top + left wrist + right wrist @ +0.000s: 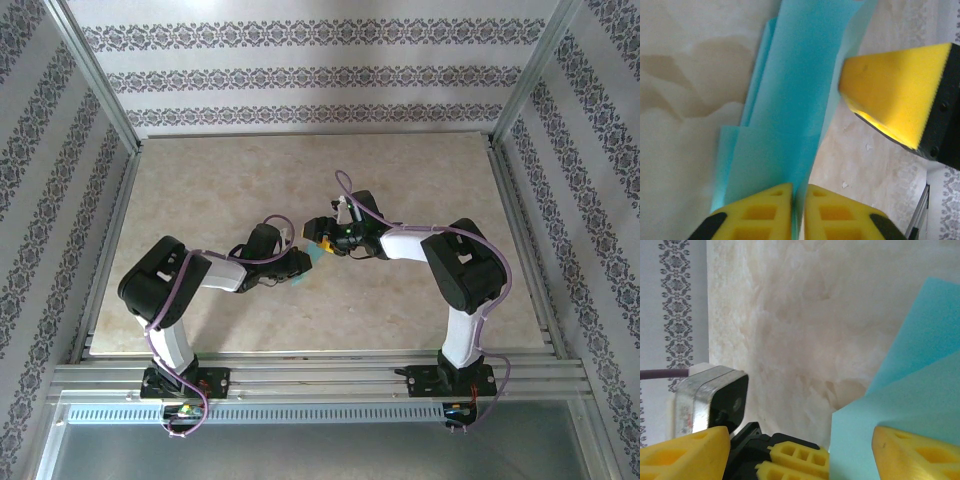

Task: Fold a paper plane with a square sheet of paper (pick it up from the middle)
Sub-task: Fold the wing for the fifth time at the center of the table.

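The turquoise sheet of paper (790, 100), folded into a long layered strip, hangs upright above the beige table. My left gripper (799, 192) is shut on its lower edge, which runs down between the two yellow fingers. In the top view the paper (317, 257) shows as a small patch between my left gripper (300, 265) and my right gripper (325, 240), at the table's middle. My right gripper (797, 435) is open wide. The paper (910, 390) stands just inside its right finger (915, 455), and the other finger (895, 100) hovers beside the strip.
The beige marbled table (220, 190) stretches behind and to both sides of the arms. Patterned walls (300, 70) and an aluminium frame (520, 230) border it. The left wrist camera housing (712, 400) sits close to my right gripper's left finger.
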